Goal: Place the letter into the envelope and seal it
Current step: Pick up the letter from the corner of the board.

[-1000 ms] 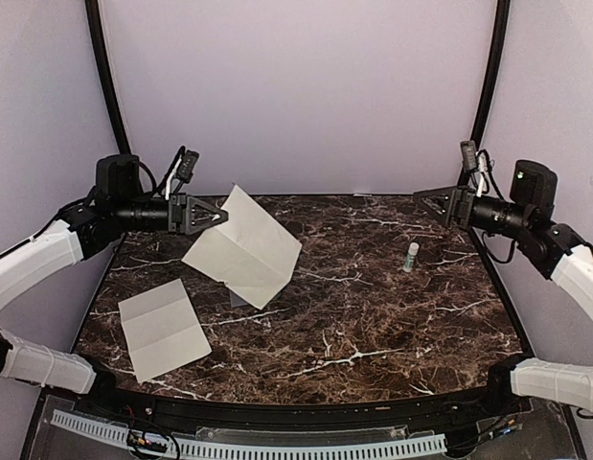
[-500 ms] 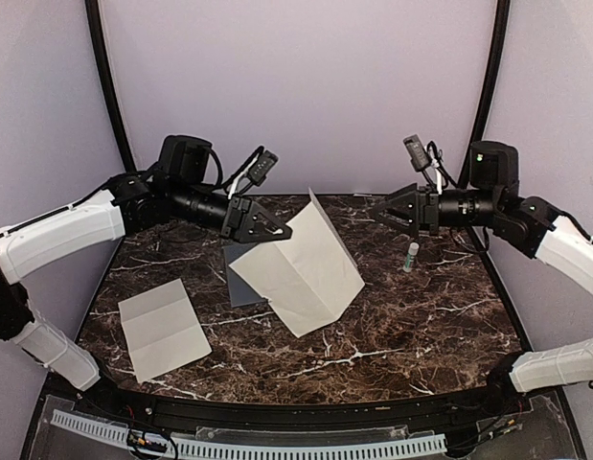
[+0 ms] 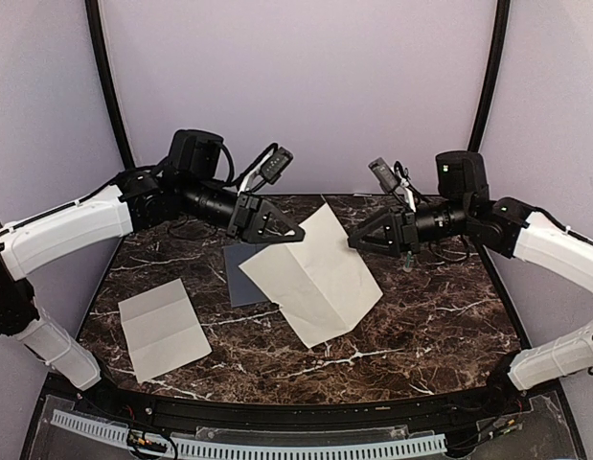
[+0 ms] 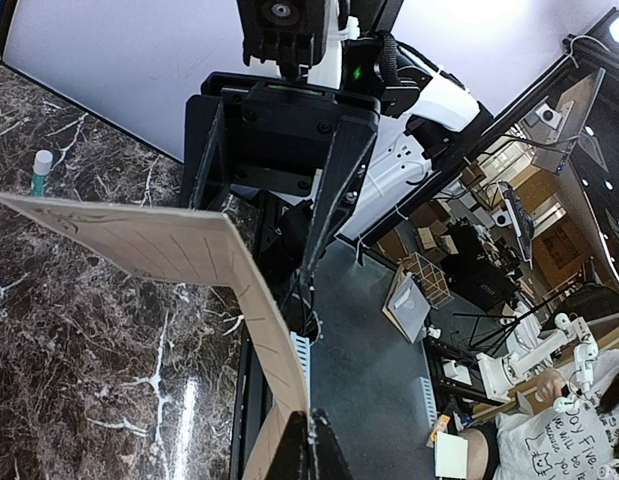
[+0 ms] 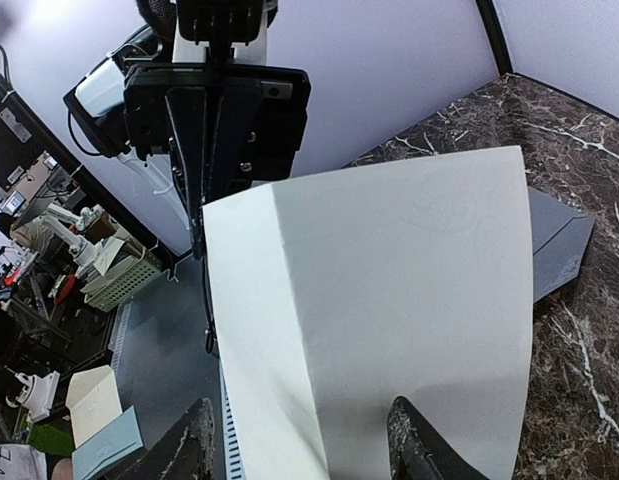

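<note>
Left end effector [image 3: 296,234] clamps the raised letter [image 3: 315,283]; right end effector [image 3: 353,244] gapes beside it.

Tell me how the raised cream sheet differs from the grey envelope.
The raised cream sheet is pinched by the left arm's fingers, tilted and bent along a crease. The grey envelope lies flat on the table, ungripped. The sheet looks larger, and from above it hides part of the envelope. Both are thin paper.
</note>
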Action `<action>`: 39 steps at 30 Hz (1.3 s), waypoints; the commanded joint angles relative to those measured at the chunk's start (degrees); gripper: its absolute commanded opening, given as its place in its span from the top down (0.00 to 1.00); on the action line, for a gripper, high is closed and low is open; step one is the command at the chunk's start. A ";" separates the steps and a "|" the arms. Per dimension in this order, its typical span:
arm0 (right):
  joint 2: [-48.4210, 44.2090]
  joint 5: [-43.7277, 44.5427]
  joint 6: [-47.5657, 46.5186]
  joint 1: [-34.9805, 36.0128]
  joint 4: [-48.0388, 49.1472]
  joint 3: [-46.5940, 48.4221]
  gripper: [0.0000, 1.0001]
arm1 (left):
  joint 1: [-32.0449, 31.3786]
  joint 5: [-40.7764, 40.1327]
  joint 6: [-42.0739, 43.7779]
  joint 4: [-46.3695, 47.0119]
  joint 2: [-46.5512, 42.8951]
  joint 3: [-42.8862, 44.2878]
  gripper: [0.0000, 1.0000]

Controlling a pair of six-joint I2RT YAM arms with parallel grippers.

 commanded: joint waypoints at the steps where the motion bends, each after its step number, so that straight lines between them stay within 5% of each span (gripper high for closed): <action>1: 1.26 -2.42 -0.53 0.71 1.97 0.72 0.45 | -0.49 3.45 -0.85 2.59 -0.02 2.16 1.00; 12: 3.45 -7.21 -0.04 0.70 4.39 0.62 0.45 | -1.12 4.53 -1.44 2.63 1.45 3.48 1.00; 32: -0.03 -10.15 3.71 0.77 7.18 -1.22 0.81 | -1.11 4.26 0.33 2.54 2.40 3.34 1.00; 36: -0.17 -8.02 3.45 0.79 6.77 -1.73 0.97 | -1.11 4.46 -0.10 3.38 2.71 3.38 1.00; 38: -0.27 -7.55 3.41 0.71 6.48 -1.83 1.00 | -1.11 4.08 0.53 2.08 2.64 3.77 0.94; 39: -0.24 -7.38 3.24 0.77 6.28 -1.74 1.00 | -1.11 3.38 1.72 1.25 2.51 4.27 0.76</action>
